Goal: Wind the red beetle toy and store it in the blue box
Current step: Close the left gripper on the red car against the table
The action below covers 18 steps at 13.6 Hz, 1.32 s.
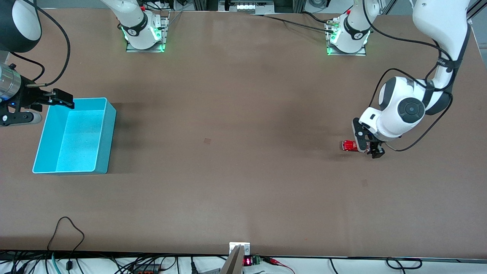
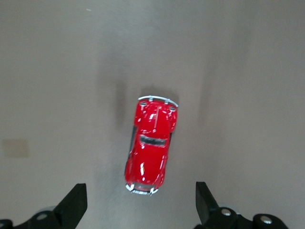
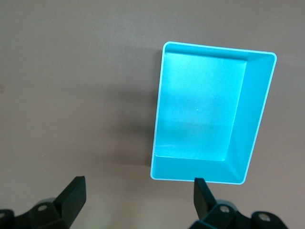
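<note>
Blue box (image 1: 107,135) w/ nothing inside

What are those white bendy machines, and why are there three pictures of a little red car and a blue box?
They are two robot arms with pincher hands. One picture looks down from high up; the other two come from cameras on the arms' wrists. On the brown table sit a red beetle toy and an empty blue box. The left gripper is coming in above the car, fingers open, not holding it. The right gripper waits open above the box's edge. Nothing is held.
</note>
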{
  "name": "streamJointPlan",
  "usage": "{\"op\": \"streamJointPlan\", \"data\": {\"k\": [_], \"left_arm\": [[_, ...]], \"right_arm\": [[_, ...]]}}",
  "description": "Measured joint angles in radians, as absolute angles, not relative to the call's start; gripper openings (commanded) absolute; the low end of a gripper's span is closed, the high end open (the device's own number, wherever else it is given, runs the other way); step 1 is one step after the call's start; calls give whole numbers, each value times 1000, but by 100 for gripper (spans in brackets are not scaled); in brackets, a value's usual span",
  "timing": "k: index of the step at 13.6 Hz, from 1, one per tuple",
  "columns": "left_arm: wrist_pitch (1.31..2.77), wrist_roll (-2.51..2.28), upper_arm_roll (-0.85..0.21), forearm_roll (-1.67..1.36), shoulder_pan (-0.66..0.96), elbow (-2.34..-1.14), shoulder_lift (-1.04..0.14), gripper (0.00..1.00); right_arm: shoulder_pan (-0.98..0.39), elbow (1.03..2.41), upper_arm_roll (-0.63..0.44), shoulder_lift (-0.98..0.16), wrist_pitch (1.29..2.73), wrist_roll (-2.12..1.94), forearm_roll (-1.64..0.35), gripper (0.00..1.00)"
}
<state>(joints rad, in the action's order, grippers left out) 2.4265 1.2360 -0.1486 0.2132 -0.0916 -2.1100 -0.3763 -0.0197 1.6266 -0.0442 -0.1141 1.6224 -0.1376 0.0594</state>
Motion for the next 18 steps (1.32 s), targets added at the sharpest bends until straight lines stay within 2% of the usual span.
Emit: {"op": "streamJointPlan", "data": {"k": [1, 5, 6, 8, 9, 10, 11, 18], "left_arm": [[2459, 1259, -153, 213, -104, -2120, -390, 100], [2555, 1325, -177, 213, -142, -2149, -440, 89], [2563, 1337, -182, 213, -143, -2150, -446, 81], [2568, 1349, -196, 213, -144, -2151, -453, 53], [2568, 1358, -202, 213, -144, -2151, -453, 34], [2569, 1369, -207, 213, -144, -2151, -453, 22], [2571, 1383, -208, 213, -144, -2151, -453, 16], [2572, 1399, -208, 213, -160, -2150, -453, 16]], "right_arm": [[-20, 1627, -44, -114, 1622, -138, 59, 100], [-20, 1627, -44, -114, 1622, -138, 59, 100], [-20, 1627, -44, -114, 1622, -138, 59, 100], [-20, 1627, -44, -114, 1622, -138, 59, 100], [-20, 1627, -44, -114, 1622, -138, 59, 100], [-20, 1627, -44, -114, 1622, -138, 59, 100], [-20, 1627, -44, -114, 1622, -138, 59, 100], [-19, 1627, -44, -121, 1622, -138, 59, 100]]}}
